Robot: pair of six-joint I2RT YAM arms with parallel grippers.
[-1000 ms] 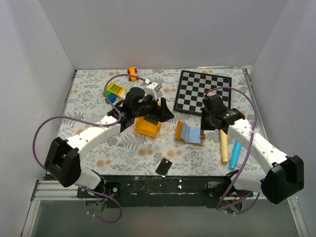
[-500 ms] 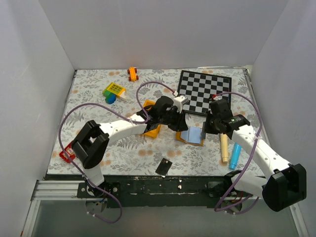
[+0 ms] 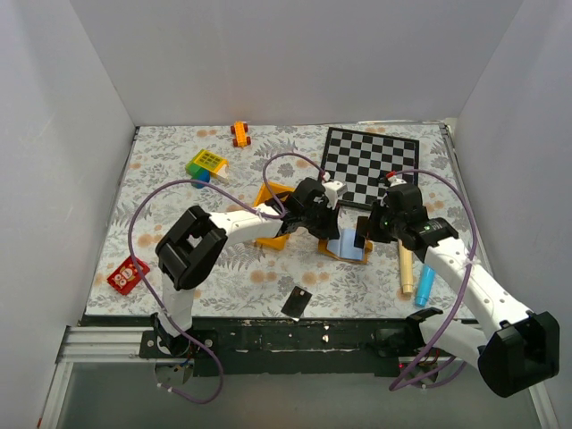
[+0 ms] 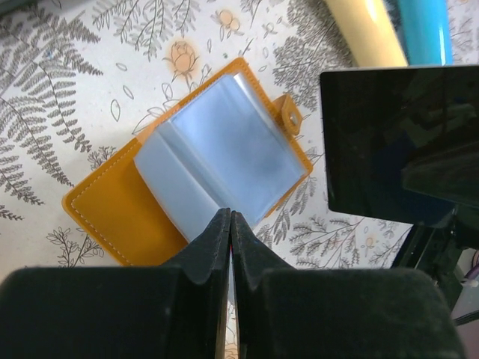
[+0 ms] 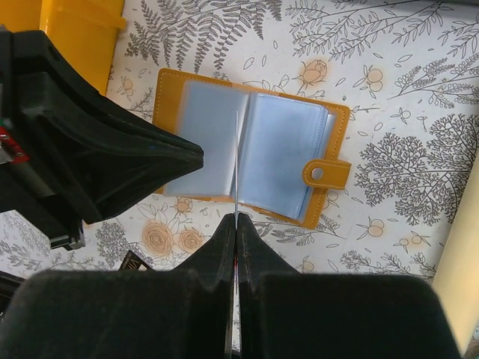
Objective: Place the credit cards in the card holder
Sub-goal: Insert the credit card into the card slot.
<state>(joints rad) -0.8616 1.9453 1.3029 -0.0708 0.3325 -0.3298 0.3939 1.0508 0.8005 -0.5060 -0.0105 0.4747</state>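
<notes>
The card holder (image 3: 343, 245) lies open on the table, tan outside and pale blue inside (image 4: 224, 161) (image 5: 254, 153). My right gripper (image 5: 235, 224) is shut on a black credit card (image 4: 397, 138), held upright just above the holder's middle fold and showing edge-on (image 5: 236, 161) in the right wrist view. My left gripper (image 4: 230, 215) is shut, its tips at the near edge of the blue sleeves; whether they pinch a sleeve does not show. From above, both grippers (image 3: 329, 225) (image 3: 368, 234) meet over the holder. A second black credit card (image 3: 296, 301) lies flat near the front edge.
A yellow bin (image 3: 270, 193) sits left of the holder, partly under my left arm. The chequered board (image 3: 368, 165) lies behind. A cream cylinder (image 3: 406, 268) and a blue pen (image 3: 424, 281) lie to the right. Toys (image 3: 206, 164) (image 3: 128, 275) sit at the left.
My left arm swung right from the yellow bin to the card holder, and its gripper went from open to shut. The right gripper stayed nearly in place with its card.
</notes>
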